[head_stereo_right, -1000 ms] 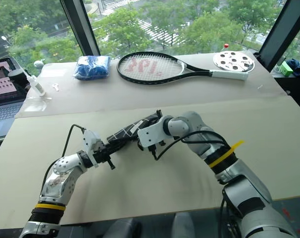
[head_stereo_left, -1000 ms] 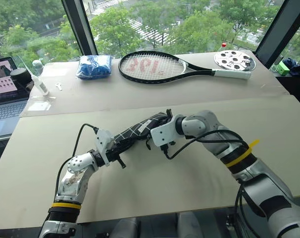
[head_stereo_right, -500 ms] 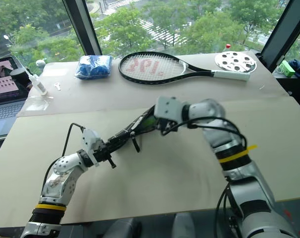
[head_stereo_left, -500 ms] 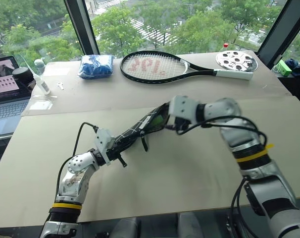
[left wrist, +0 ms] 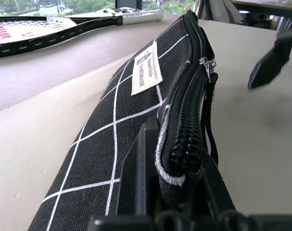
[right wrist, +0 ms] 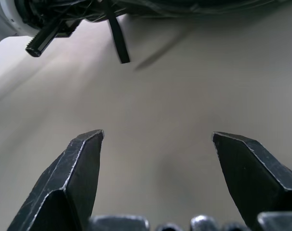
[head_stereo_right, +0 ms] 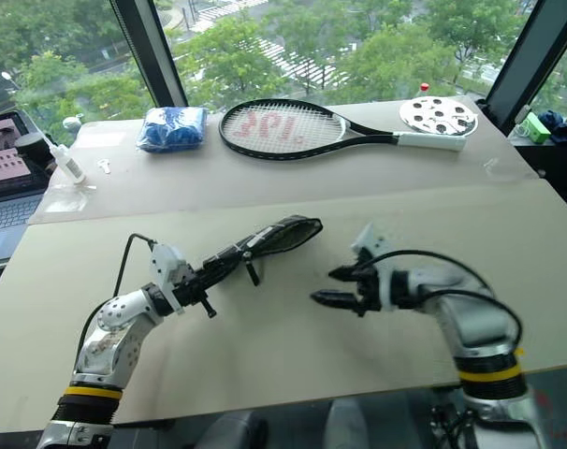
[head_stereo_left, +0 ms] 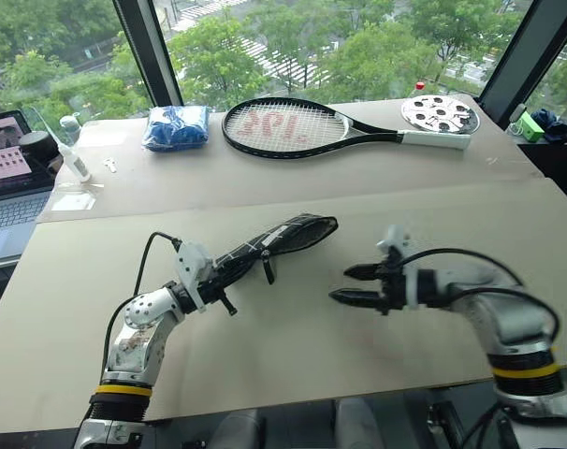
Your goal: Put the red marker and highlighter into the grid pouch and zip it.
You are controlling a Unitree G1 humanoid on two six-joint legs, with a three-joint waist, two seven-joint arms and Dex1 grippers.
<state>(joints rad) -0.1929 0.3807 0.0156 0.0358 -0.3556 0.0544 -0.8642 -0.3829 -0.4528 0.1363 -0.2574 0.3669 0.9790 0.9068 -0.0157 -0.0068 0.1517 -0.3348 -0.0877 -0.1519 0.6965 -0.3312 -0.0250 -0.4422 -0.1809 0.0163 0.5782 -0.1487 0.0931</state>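
The grid pouch (head_stereo_left: 276, 239) is black fabric crossed by thin white grid lines, with a small white label (left wrist: 146, 70) printed in dark lettering, a black zipper (left wrist: 186, 108) and a black pull cord (head_stereo_left: 267, 269). The right gripper (head_stereo_left: 353, 285) has black fingers. The tabletop (head_stereo_left: 265, 365) is plain beige. Near its far edge, the tennis racket (head_stereo_left: 302, 127) has a black frame, pale strings marked in red and a white grip. Beside it lies a blue bundle (head_stereo_left: 177, 126), and by the grip a white disc (head_stereo_left: 440, 113) with dark spots.
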